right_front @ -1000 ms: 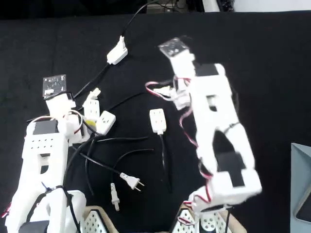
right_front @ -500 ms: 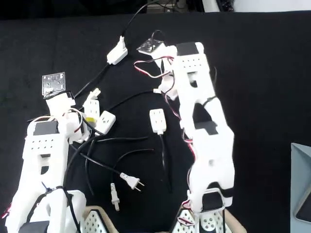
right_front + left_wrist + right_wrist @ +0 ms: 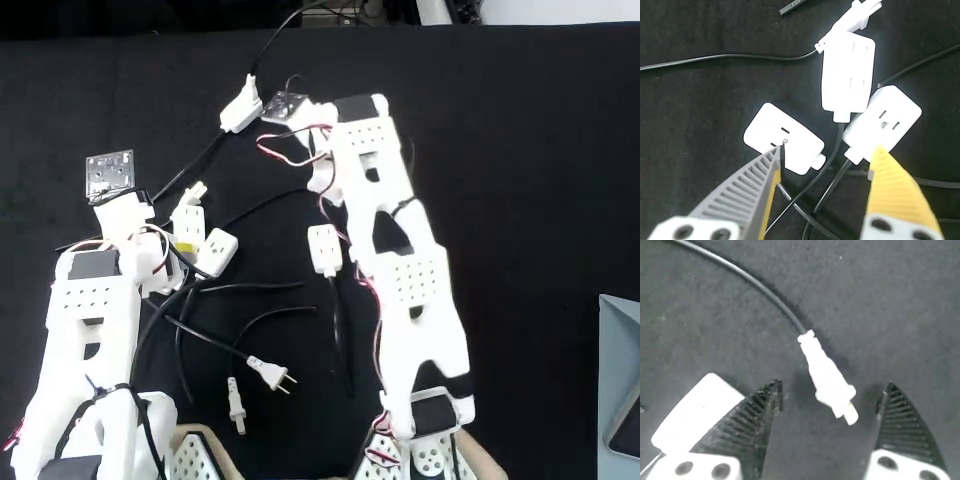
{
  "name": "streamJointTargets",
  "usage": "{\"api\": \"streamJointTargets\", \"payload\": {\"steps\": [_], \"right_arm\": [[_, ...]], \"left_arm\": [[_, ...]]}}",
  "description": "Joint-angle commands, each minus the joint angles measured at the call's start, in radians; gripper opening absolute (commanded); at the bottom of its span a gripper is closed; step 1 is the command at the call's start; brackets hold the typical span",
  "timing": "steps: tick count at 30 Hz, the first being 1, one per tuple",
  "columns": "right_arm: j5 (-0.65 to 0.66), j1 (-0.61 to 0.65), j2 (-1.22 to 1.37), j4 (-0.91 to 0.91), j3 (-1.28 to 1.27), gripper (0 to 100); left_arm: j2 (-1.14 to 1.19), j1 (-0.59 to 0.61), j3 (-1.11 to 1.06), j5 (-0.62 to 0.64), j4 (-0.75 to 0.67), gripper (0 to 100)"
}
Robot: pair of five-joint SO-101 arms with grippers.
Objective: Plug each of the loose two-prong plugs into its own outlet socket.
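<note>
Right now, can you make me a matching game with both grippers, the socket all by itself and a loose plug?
1 left gripper
2 right gripper
3 lone socket
4 loose plug

a beside the right arm
b open over three white sockets
c lying loose, prongs bare
d open over a white plug

Pairs: 1-b, 2-d, 3-a, 4-c

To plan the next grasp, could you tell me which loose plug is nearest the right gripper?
The white plug lying between the right gripper's open fingers; the other plugs lie nearer the arm bases.
</note>
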State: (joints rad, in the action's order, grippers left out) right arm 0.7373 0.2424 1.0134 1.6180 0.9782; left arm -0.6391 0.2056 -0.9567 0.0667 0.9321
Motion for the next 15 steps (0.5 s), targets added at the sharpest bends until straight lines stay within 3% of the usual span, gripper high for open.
{"api": "streamJointTargets", "payload": {"steps": [1,15], "right_arm": [[0.008,0.006,0.038,0.0,0.139,30.7],[0.063,0.006,0.211,0.127,0.394,6.3]], "left_arm": [[-0.02,0.005,0.005,0.006,-0.018,28],[-0.018,0.002,0.004,0.003,-0.021,24]]}}
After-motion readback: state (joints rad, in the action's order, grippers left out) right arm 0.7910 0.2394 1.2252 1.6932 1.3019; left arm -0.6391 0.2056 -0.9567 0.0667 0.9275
